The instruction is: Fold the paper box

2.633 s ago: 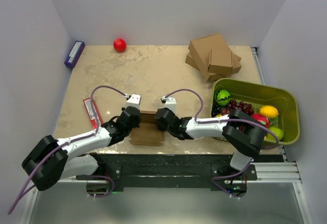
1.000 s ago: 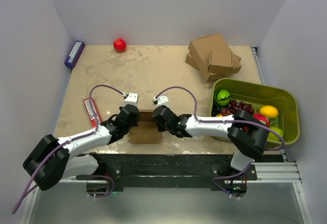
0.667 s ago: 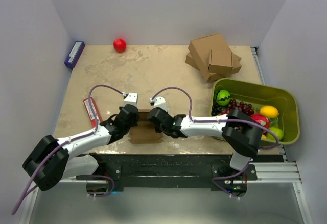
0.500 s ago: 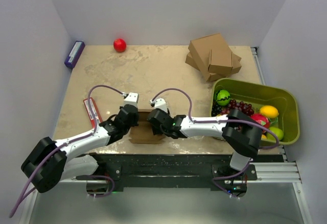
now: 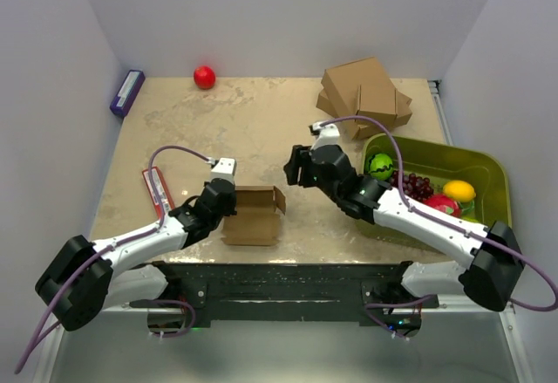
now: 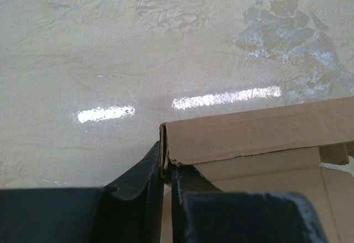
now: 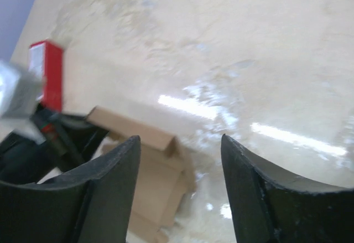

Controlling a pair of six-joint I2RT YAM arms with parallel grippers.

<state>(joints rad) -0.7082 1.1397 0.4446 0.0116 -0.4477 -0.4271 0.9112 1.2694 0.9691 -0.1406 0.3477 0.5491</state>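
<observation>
The paper box (image 5: 255, 217) sits near the front edge of the table as a partly folded brown tray with its back wall raised and a flap sticking up at its right end. My left gripper (image 5: 227, 215) is shut on the box's rear left corner; in the left wrist view its jaws (image 6: 165, 166) pinch the doubled cardboard wall (image 6: 260, 130). My right gripper (image 5: 294, 172) hovers above and to the right of the box, open and holding nothing. Its wrist view looks down between the spread fingers (image 7: 113, 176) at the paper box (image 7: 152, 174).
A stack of bigger cardboard boxes (image 5: 364, 95) stands at the back right. A green bin (image 5: 436, 148) of fruit is at the right. A red ball (image 5: 204, 77) and a purple box (image 5: 127, 92) lie at the back left, and a red packet (image 5: 158, 193) lies left of the left arm.
My right gripper let go of the box's right side, opened, and pulled up and away to the right. The left gripper kept its hold on the corner. The box's right flap now stands free.
</observation>
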